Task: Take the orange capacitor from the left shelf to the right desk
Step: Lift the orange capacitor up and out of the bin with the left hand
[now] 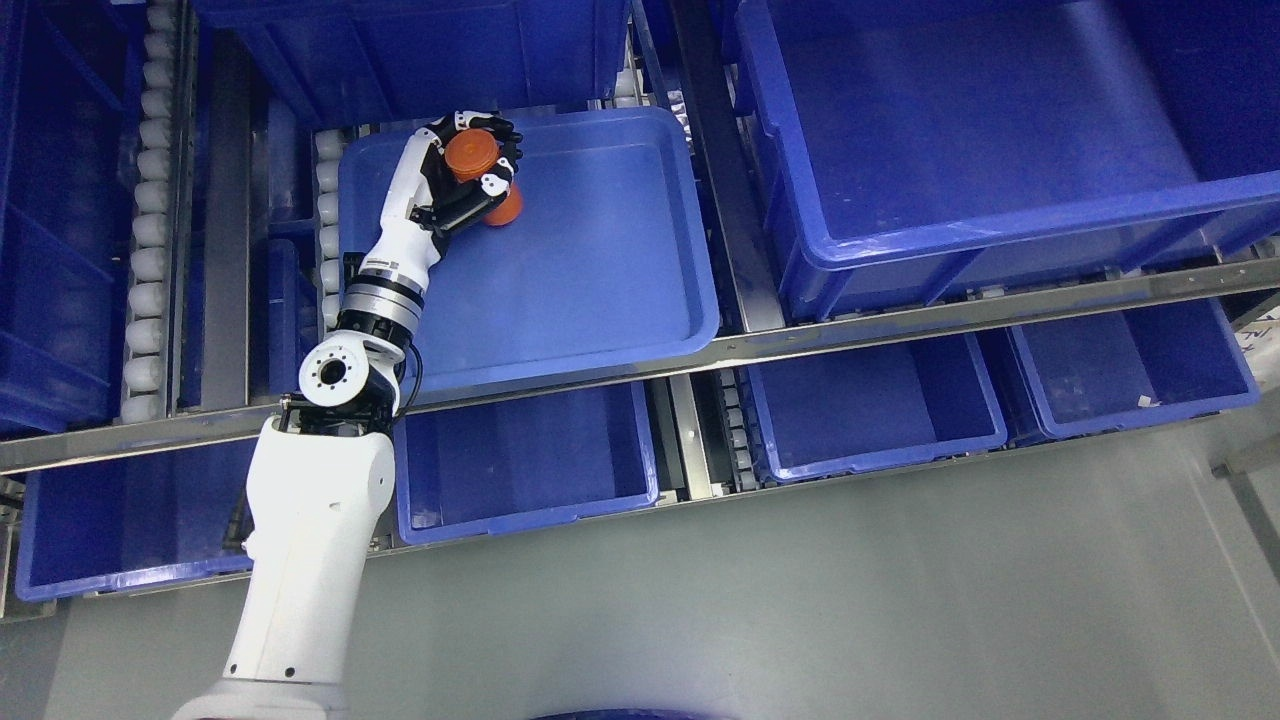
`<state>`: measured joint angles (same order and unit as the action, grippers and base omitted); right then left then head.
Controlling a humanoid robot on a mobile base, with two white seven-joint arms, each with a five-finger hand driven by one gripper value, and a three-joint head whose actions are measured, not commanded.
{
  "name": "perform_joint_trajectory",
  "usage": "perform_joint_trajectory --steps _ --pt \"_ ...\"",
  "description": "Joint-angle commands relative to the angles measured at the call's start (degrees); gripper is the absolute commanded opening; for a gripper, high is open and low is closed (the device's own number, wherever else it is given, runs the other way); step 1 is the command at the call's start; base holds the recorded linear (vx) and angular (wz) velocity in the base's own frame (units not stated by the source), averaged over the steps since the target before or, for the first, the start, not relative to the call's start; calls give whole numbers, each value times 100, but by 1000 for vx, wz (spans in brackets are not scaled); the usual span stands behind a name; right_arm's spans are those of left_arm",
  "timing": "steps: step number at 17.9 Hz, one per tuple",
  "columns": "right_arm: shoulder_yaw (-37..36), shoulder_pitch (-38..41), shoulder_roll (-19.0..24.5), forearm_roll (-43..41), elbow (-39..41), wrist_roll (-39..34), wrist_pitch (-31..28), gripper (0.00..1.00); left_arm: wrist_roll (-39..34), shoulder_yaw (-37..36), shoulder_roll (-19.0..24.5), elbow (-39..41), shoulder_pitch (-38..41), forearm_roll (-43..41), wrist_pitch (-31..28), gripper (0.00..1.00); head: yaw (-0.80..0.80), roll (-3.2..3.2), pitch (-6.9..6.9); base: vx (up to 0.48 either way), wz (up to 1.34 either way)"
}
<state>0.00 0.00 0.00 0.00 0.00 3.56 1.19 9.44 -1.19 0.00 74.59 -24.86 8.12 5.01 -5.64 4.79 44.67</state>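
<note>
The left robot hand is reaching up from the lower left into a shallow blue tray on the shelf, with its fingers wrapping around an orange capacitor near the tray's upper left corner. The other orange end of the held capacitor is showing just below the fingers. Larger blue bins are sitting to the right and on the level below. The right robot hand is not showing.
</note>
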Motion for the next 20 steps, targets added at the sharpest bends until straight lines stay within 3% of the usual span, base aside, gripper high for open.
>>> perform_joint_trajectory --steps 1,8,14,20 --pt "-97 17 -100 18 100 4 4 100 5 -4 100 29 -9 259 184 0 0 0 0 0 0" --pt "-97 17 -100 18 100 4 4 100 -12 40 100 1407 -203 796 307 0 0 0 0 0 0" --pt "-97 9 -100 18 100 4 4 100 5 655 100 2313 174 796 1001 1 0 0 0 0 -2" --pt "-97 9 -100 18 100 4 4 100 5 866 100 2385 614 805 1985 1 0 0 0 0 -2"
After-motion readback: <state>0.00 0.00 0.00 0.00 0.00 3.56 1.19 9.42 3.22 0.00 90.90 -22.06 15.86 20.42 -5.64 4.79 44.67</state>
